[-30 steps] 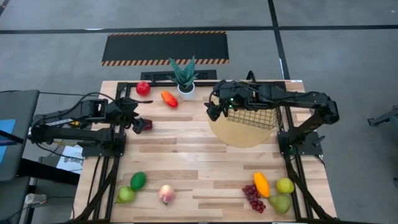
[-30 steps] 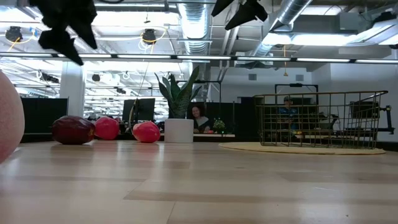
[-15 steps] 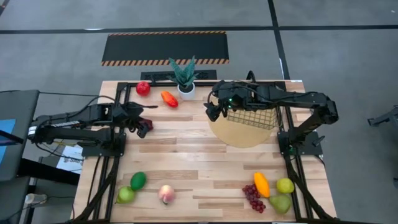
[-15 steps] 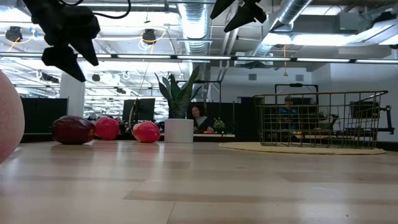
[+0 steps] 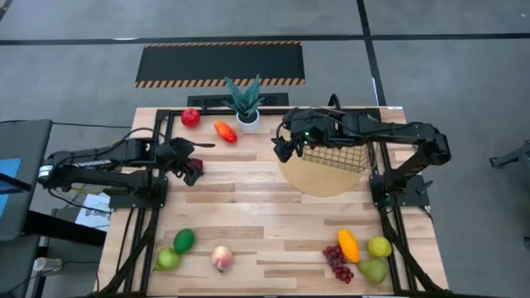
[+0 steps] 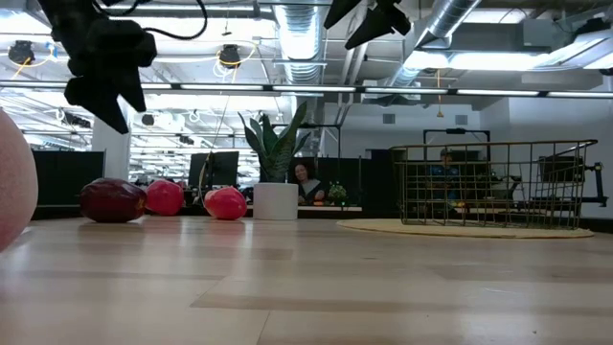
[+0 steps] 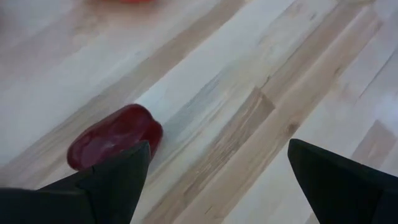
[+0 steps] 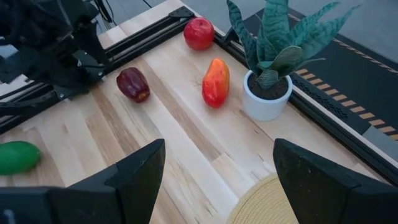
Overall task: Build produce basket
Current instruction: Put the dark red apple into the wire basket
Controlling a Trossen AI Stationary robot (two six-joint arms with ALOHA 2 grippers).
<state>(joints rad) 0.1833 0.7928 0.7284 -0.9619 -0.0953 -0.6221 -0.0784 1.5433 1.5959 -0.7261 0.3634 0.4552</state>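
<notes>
The wire basket (image 5: pixel 335 154) stands on a round tan mat (image 5: pixel 319 184) at the far right. My right gripper (image 5: pixel 281 151) hangs open, high above the mat's left edge (image 8: pixel 219 146). My left gripper (image 5: pixel 189 168) is open and slants down, above a dark red toy fruit (image 7: pixel 115 134) and to its left; the fruit lies on the table just outside one finger. A red apple (image 5: pixel 191 117) and an orange-red pepper (image 5: pixel 224 131) lie at the far edge. Avocado (image 5: pixel 184 240), green apple (image 5: pixel 168 258), peach (image 5: pixel 220 258), grapes (image 5: pixel 337 263), mango (image 5: pixel 349 245) and pear (image 5: pixel 373 270) lie along the near edge.
A potted green plant (image 5: pixel 246 103) stands at the far edge between the pepper and the basket. Another green apple (image 5: pixel 379 246) lies by the pear. Black arm frames run along both side edges. Bare wood lies in the table's middle (image 5: pixel 257 207).
My left gripper has come down a little toward the dark red fruit and tipped further downward, its fingers staying open. The fruit has not moved.
</notes>
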